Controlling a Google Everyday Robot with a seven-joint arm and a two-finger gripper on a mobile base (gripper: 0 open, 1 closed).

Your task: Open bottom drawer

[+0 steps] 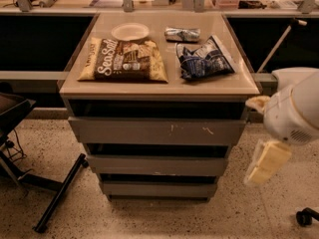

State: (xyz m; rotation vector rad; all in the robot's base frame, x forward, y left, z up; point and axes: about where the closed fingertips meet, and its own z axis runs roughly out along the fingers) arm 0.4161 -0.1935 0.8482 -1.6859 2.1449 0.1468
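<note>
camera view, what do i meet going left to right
black metal leg → sea salt chip bag → blue chip bag → pincer, hanging low just right of the cabinet

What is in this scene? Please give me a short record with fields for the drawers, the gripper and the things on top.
cabinet: three grey drawer fronts, stacked
bottom drawer: lowest front, looks closed, nothing touching it
gripper: right of the cabinet, about level with the middle drawer, apart from it
on top, left: Sea Salt bag, white plate behind it
on top, right: blue bag, silver can behind it
</note>
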